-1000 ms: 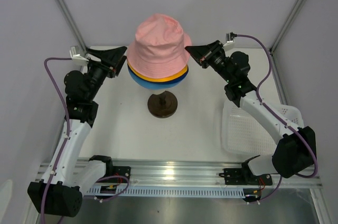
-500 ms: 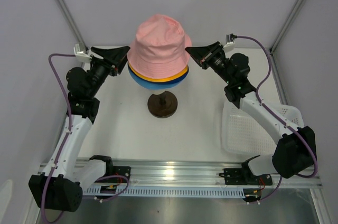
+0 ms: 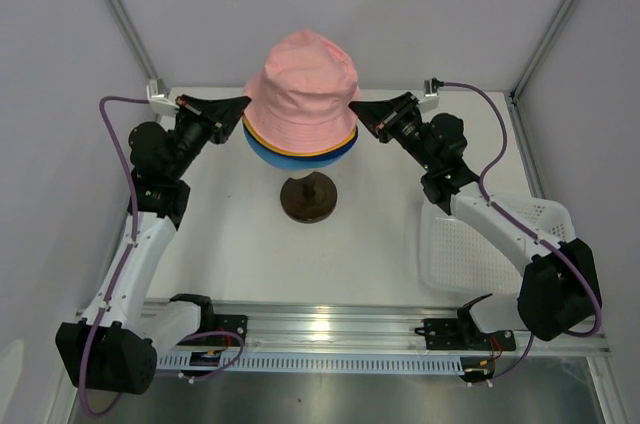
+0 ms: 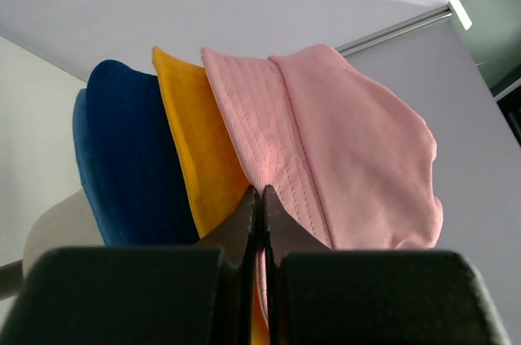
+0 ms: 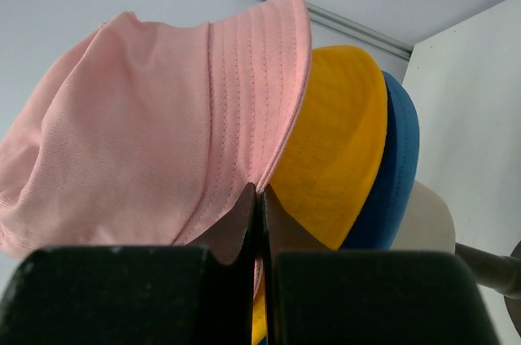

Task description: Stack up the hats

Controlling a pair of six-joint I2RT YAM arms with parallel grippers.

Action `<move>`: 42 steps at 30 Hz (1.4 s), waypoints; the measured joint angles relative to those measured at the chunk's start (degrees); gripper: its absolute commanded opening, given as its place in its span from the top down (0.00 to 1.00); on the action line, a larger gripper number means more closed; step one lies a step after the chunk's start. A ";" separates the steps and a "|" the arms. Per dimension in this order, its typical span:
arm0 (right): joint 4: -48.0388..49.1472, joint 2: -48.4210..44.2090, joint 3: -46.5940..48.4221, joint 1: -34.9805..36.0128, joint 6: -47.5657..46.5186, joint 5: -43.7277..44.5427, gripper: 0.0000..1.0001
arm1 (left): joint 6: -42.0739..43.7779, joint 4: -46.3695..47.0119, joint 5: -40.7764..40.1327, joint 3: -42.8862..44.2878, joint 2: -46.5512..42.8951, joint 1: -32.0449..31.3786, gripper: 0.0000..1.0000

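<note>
L arm [image 3: 140, 244] goes up from its base at the near edge, bends, then points in to the middle; R arm [image 3: 500, 229] does the same from the other side; both wrists are up high & about level; L gripper [image 3: 243, 101] is pinched tight on the brim of the pink hat [image 3: 300, 79]; R gripper [image 3: 352, 102] pinches the brim on the opp. side; the tips face each other.

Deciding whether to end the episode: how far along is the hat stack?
Done: the blue hats and yellow hat sit nested on the dummy head, with the pink hat on top.
In hand: the left gripper and right gripper are each shut on the pink hat's brim, on opposite sides.
Left: probably just releasing both sides and backing the arms off.
</note>
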 measured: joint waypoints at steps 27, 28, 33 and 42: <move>5.60 7.50 3.13 -0.02 -1.20 -6.03 1.00 | 12.63 -7.74 -7.10 -4.44 -10.36 -0.57 0.99; 4.92 8.07 4.04 -0.20 -1.66 -6.71 1.00 | 12.66 -7.50 -7.45 -4.68 -10.54 -0.66 0.99; 0.57 9.33 7.69 -1.36 -3.89 -9.77 1.00 | 12.31 -5.55 -8.17 -5.73 -10.51 -1.11 0.99; -4.35 7.72 8.74 -1.57 -6.84 -9.66 0.96 | 12.44 -4.55 -8.24 -5.38 -9.22 -1.40 0.99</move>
